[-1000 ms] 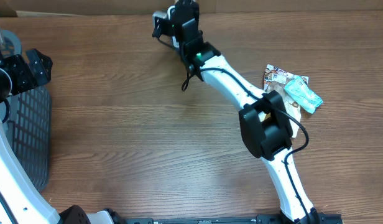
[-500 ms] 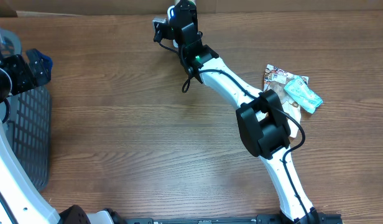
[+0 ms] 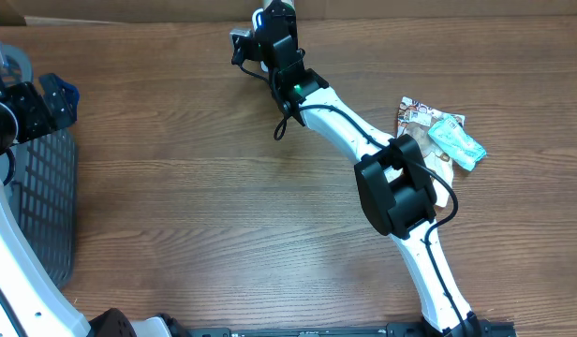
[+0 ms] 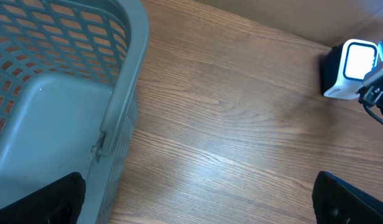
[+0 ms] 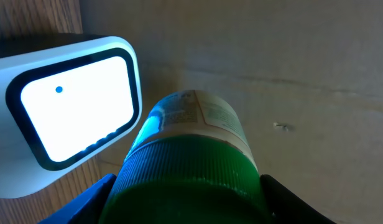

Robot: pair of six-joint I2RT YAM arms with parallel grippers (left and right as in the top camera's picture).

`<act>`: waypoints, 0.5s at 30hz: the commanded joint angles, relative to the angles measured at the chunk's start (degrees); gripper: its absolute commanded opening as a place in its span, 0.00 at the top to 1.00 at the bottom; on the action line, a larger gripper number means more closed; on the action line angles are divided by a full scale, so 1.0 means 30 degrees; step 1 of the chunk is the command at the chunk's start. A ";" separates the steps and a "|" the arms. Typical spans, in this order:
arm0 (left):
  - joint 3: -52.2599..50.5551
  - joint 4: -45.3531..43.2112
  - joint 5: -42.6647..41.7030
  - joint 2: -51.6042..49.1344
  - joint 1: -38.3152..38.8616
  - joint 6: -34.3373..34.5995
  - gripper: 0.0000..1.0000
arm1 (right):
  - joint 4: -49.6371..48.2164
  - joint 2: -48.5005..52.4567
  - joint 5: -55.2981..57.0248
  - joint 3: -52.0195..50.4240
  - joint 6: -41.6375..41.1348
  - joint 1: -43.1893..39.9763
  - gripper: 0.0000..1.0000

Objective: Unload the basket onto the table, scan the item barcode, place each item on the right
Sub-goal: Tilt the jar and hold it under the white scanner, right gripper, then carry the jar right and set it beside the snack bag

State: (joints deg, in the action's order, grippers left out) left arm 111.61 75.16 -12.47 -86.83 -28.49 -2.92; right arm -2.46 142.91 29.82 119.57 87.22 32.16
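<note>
Your right tool (image 5: 188, 190) is pinching a green-capped bottle (image 5: 191, 155), with one finger on either side of the ribbed cap. The bottle points straight out ahead of the tool, label end farthest from it. The printing on the label is too small to read, so you cannot tell where the barcode sits. The scanner (image 5: 67, 112) stands just ahead of this tool and to its left, close beside the bottle. Its window is lit white, and the window faces back toward the tool. In the overhead view the right tool (image 3: 268, 28) is stretched out to the far edge of the bench (image 3: 176, 206), with the scanner (image 3: 239, 39) right beside it.

Your left tool (image 4: 198, 208) is spread wide and holds nothing. The grey mesh basket (image 4: 126, 74) lies ahead of it and to its left, with the rim close by. The same scanner (image 4: 350, 68) shows well ahead of it, off to its right. Some packets (image 3: 438, 131) lie on the bench behind the right tool, next to that arm's elbow.
</note>
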 commanded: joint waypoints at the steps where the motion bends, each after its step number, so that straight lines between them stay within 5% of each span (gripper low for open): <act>1: 0.0058 -0.0058 -0.0219 -0.0022 0.0131 0.0255 0.00 | -0.0306 -0.0022 0.0044 0.0146 -0.0073 0.0248 0.57; 9: 0.0058 -0.0051 -0.0219 -0.0022 0.0131 0.0255 0.01 | 0.0495 -0.2062 -0.0044 0.0146 -0.4146 0.0299 0.57; 15: 0.0058 -0.0058 -0.0219 -0.0022 0.0131 0.0255 0.00 | 0.5056 -0.5333 -0.0605 0.0146 -0.9202 0.0430 0.57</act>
State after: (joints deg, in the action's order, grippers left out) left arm 111.61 75.13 -12.47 -86.83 -28.49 -2.92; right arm 11.42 138.04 28.45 119.00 70.81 32.91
